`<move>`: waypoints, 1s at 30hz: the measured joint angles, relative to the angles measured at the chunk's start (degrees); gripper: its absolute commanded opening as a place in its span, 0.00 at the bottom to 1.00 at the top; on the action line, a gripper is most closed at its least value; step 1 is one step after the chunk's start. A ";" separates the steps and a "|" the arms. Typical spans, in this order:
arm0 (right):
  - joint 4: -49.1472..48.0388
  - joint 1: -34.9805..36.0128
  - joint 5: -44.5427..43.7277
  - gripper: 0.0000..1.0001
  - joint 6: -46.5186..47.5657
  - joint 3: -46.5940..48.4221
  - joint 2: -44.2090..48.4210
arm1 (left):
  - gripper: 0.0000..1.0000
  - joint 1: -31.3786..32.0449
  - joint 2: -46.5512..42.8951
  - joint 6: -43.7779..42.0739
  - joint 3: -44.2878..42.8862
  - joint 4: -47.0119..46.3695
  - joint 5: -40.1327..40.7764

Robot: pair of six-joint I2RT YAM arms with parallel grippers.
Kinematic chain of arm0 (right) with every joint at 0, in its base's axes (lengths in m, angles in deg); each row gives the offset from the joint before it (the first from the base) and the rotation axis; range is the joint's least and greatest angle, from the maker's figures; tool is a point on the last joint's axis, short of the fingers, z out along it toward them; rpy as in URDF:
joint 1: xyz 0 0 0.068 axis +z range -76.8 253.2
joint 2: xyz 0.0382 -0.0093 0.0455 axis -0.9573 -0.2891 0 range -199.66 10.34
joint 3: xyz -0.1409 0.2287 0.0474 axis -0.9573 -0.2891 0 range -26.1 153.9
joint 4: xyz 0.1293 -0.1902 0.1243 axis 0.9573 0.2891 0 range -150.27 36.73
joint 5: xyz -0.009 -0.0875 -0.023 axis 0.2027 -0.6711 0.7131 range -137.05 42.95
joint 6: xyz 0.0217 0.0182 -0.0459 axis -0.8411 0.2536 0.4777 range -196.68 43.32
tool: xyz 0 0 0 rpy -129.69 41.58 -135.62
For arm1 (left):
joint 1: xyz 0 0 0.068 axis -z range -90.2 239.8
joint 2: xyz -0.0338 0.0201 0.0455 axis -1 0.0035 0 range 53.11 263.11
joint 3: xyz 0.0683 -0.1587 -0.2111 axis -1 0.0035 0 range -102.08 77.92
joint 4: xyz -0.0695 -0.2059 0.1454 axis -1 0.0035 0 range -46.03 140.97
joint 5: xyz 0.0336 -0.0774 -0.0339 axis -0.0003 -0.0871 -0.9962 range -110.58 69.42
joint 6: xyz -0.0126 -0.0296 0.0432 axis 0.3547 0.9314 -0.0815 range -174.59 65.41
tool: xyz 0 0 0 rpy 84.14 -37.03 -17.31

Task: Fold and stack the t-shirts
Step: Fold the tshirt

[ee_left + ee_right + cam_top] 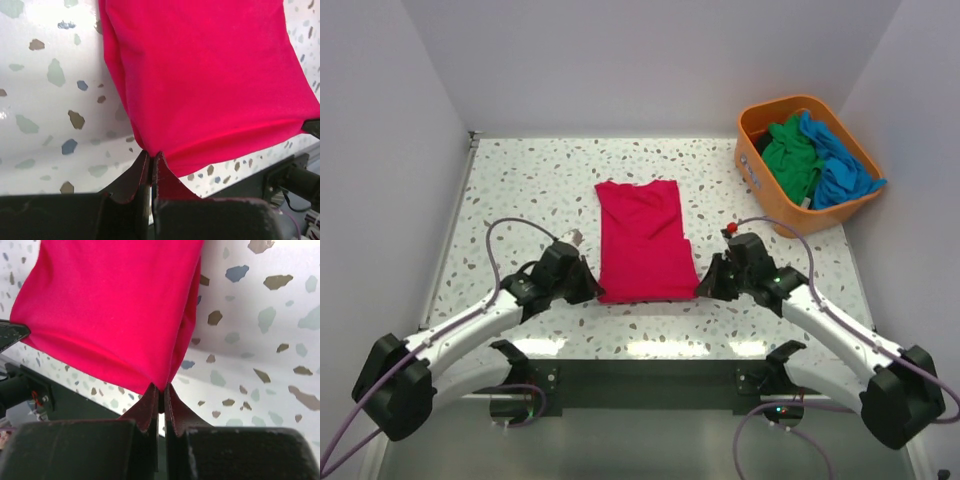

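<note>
The crimson red t-shirt [642,240] lies on the table as a long folded strip. My left gripper [590,290] is shut on its near left corner [152,152]. My right gripper [704,287] is shut on its near right corner [161,386]. Both corners are lifted slightly off the table. The red cloth fills the left wrist view [210,80] and the right wrist view [110,310]. The green t-shirt [792,160] and the bright blue t-shirt [842,170] lie crumpled in the orange basket [756,122] at the back right.
The speckled table [530,190] is walled on the left, back and right. The table's dark front edge [650,370] runs nearer to me than both grippers. Cables loop beside each arm.
</note>
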 measured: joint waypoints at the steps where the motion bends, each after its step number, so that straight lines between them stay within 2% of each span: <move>1: 0.98 0.00 0.22 0.00 0.00 0.15 1.44 | 0.00 0.09 -1.70 0.09 -0.13 0.66 -0.37; 4: 4.76 0.00 0.52 0.00 0.44 2.93 2.64 | 0.00 0.20 -3.48 0.13 -2.95 5.01 -0.42; 9: 7.17 -0.63 -1.27 0.00 2.23 13.84 -5.29 | 0.00 0.00 -0.46 -0.46 -12.11 10.27 4.37; 15: 3.21 -4.09 -2.47 0.00 4.31 25.11 -15.32 | 0.00 -4.74 12.79 -2.64 -25.14 10.69 9.51; 20: -0.55 -7.74 -0.35 0.00 5.35 32.13 -23.61 | 0.00 -9.81 19.52 -5.42 -32.30 9.66 9.33; 30: -4.68 -12.70 4.48 0.00 5.99 44.81 -38.71 | 0.00 -14.47 34.25 -11.21 -48.17 7.23 8.87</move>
